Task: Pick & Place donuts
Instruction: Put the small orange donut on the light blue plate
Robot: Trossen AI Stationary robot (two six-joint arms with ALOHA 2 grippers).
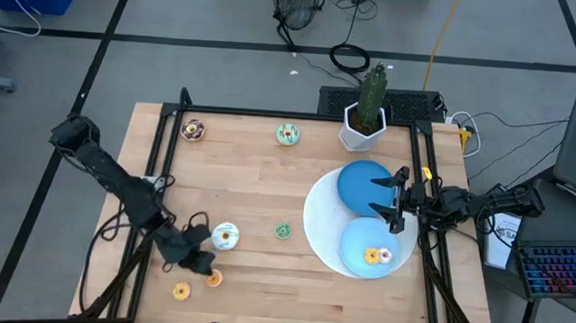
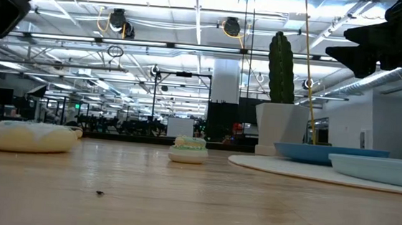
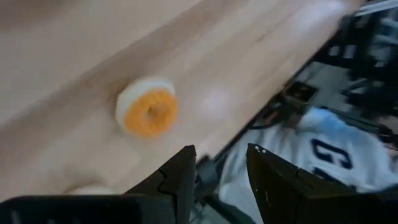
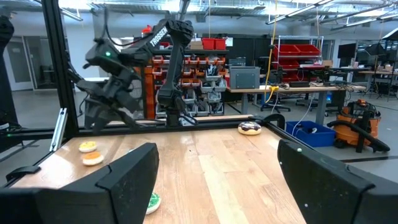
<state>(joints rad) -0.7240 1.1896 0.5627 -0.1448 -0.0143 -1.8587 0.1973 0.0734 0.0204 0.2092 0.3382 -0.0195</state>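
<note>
The left gripper is low over the front left part of the table, its fingers a narrow gap apart and holding nothing. An orange donut lies just beside it, another near the front edge. The right gripper hangs above the blue plates, fingers wide, empty. Two donuts sit on the nearer plate.

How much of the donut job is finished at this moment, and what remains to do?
Done: two donuts lie on the near blue plate. In hand: nothing is gripped yet; the left gripper sits low beside an orange donut, its fingers apart with nothing between them. The right gripper waits open above the plates. Left: six more donuts on the wood, and the far blue plate holds none.
</note>
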